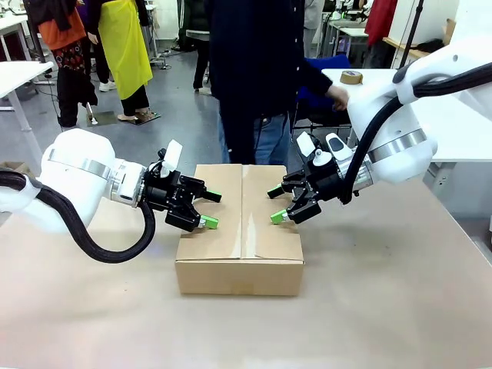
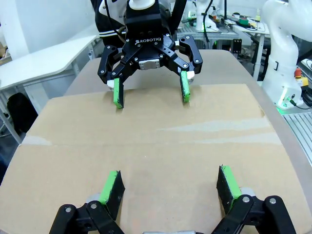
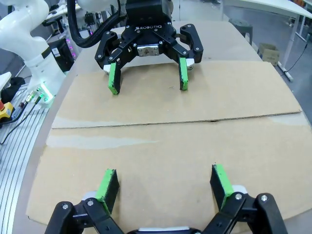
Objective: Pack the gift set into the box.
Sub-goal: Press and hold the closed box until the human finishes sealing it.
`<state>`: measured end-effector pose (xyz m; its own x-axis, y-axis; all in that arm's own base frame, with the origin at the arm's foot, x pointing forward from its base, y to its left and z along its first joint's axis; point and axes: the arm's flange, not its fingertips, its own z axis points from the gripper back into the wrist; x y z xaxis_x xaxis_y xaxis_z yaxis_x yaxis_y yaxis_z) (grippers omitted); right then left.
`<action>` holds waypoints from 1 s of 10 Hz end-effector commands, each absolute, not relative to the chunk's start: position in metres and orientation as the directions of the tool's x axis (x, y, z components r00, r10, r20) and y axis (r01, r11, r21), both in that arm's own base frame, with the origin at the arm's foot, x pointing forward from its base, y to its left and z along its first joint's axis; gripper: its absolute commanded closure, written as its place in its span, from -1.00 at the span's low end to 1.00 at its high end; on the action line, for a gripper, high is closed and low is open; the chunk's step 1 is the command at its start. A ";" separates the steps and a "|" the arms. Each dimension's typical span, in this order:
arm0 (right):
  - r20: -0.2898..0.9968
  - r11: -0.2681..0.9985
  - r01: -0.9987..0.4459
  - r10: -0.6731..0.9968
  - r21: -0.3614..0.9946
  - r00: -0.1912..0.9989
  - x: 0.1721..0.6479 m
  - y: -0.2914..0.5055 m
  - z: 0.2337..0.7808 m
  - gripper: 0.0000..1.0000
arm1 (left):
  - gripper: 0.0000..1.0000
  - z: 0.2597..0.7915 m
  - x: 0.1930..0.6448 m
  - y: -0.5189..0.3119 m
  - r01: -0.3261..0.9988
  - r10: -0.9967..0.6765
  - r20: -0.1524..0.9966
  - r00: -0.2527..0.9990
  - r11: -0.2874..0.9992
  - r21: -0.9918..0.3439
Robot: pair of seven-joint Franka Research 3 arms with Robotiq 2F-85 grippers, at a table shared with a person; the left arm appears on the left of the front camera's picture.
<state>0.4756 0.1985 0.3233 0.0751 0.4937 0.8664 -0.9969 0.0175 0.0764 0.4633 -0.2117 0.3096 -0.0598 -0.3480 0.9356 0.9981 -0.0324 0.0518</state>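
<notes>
Resting mid-table: box [image 1: 239, 231], flaps closed | left gripper [image 1: 206, 209] released, over its left edge | right gripper [image 1: 275, 204] released, over its right edge

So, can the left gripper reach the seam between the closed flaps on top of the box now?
Probably yes. The left gripper is open and hovers at the box's left edge. The seam lies bare between it and the open right gripper, and nothing rests on the flaps.

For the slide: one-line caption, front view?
Both open grippers, left and right, hover over the closed box while a person stands behind.
</notes>
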 end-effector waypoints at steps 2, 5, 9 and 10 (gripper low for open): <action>0.867 0.020 -0.996 0.490 0.088 0.086 0.476 0.198 0.322 -1.00 | -1.00 0.309 0.463 -0.211 0.998 -0.350 0.934 -0.064 -0.035 0.056; 0.867 0.020 -0.996 0.490 0.088 0.086 0.476 0.198 0.322 -1.00 | -1.00 0.309 0.463 -0.211 0.998 -0.350 0.934 -0.064 -0.035 0.056; 0.867 0.020 -0.996 0.490 0.088 0.086 0.476 0.198 0.322 -1.00 | -1.00 0.309 0.463 -0.211 0.998 -0.350 0.934 -0.064 -0.035 0.056; 0.867 0.020 -0.996 0.490 0.088 0.086 0.476 0.198 0.322 -1.00 | -1.00 0.309 0.463 -0.211 0.998 -0.350 0.934 -0.064 -0.035 0.056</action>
